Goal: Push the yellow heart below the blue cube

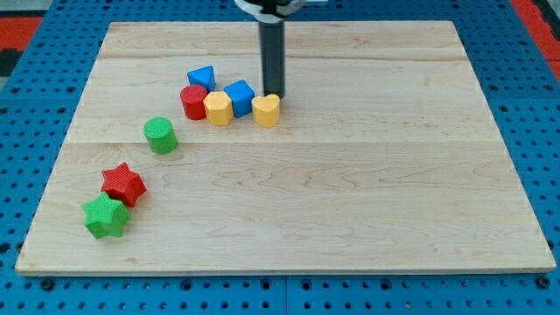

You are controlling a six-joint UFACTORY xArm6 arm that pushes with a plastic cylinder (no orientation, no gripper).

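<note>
My tip [274, 94] touches the far edge of the yellow heart [266, 111], which sits just right of the blue cube [239, 97] on the wooden surface [350, 192]. No gripper is fitted, just a rod.

A pale wooden board [350, 210] is lying on a blue pegboard table [35, 52]. Toward the board's top edge, left of its middle, five blocks are sitting in a tight cluster: a blue block [202, 77], a red cylinder [193, 101], a yellow block [218, 108], a blue cube [240, 97] and a yellow heart [266, 110]. A green cylinder [160, 135] is standing alone nearer the left edge. Near the bottom-left corner a red star [122, 184] and a green star [106, 216] are touching.
</note>
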